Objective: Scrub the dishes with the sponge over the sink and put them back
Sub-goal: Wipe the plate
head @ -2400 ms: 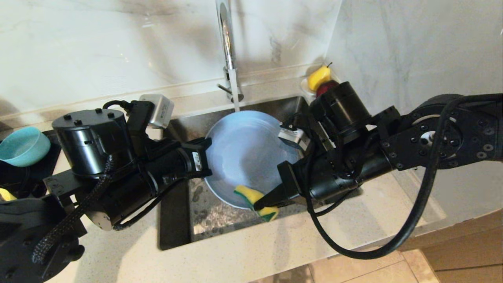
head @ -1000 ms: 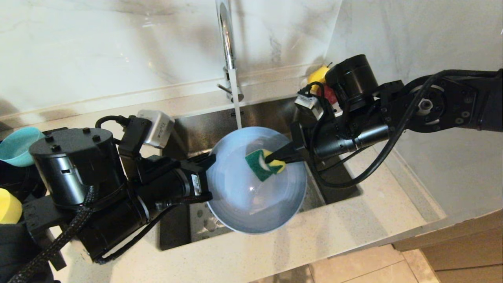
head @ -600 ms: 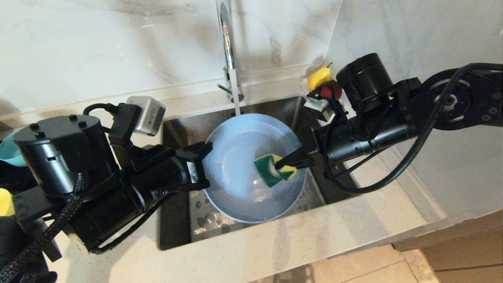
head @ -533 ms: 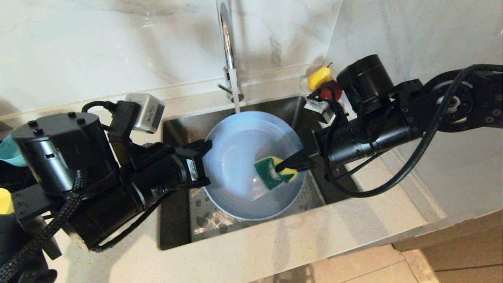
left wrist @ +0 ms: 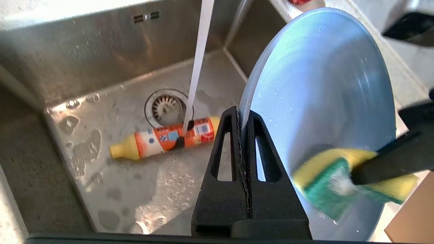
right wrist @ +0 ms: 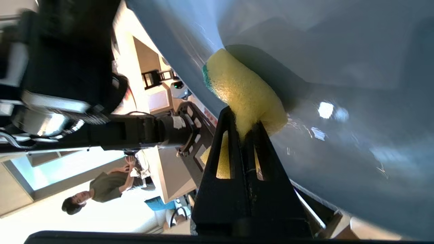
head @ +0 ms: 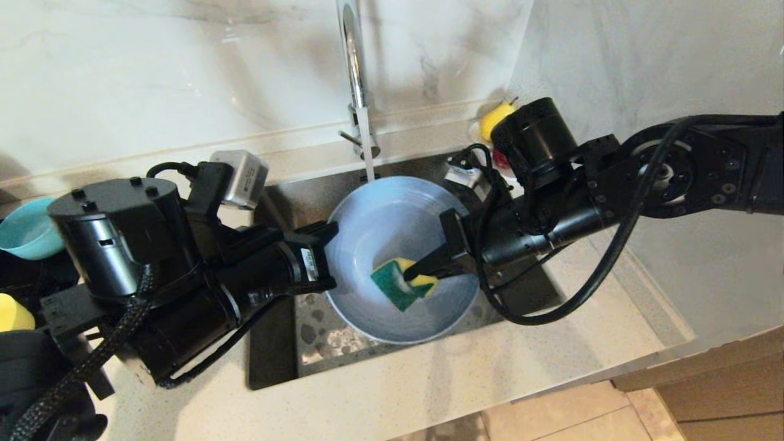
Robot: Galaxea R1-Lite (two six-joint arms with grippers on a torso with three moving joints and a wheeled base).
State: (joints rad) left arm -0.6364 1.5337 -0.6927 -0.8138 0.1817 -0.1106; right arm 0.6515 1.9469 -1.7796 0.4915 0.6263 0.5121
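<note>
Sponge shifted lower-left across grey-blue plate, pinched in right end effector. Left end effector clamps plate rim over sink; its fingertips are visible astride the rim; detergent bottle lies below.

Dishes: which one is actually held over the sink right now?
The grey-blue plate, clamped at its rim by the left pincer over the sink while the sponge rubs it. The teal-blue bowl sits off at the far left, untouched.

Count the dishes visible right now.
3: the plate held over the sink by the left gripper, and a teal bowl and yellow bowl at far left. Others may be hidden.
</note>
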